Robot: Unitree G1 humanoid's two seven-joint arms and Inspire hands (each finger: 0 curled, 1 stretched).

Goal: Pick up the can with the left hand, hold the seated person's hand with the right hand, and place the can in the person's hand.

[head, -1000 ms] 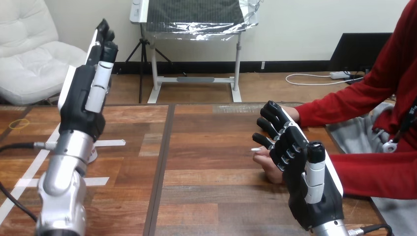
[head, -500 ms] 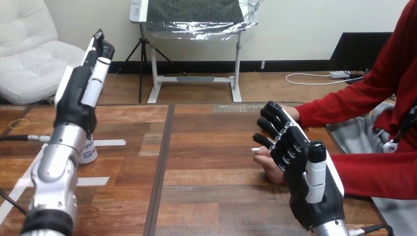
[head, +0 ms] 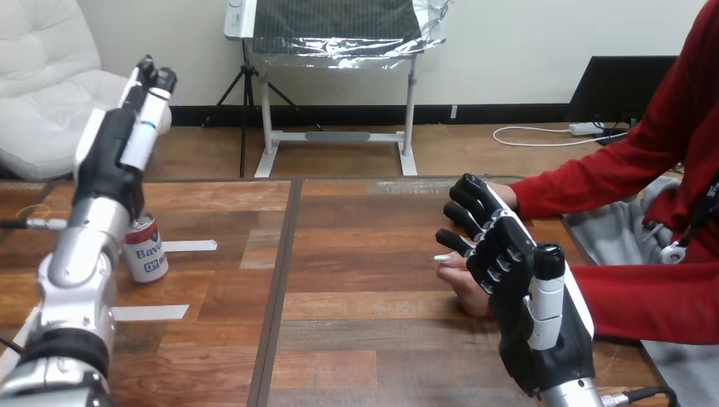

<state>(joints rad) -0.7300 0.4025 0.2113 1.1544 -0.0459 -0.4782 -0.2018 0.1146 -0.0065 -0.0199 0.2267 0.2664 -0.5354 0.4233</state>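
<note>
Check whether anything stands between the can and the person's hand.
Nothing visible stands on the table between the can and the person's hand; only flat white tape lies by the can. The right hand covers part of the person's hand from the near side. The left hand is raised above the can.

Bright, even indoor light falls from above on the wooden table, whose boards carry a soft pale sheen near the middle seam. Shadows are faint and short, with a dim one under the person's hand. The silver left arm shows small highlights, and the right hand has brightly lit white shells without glare
</note>
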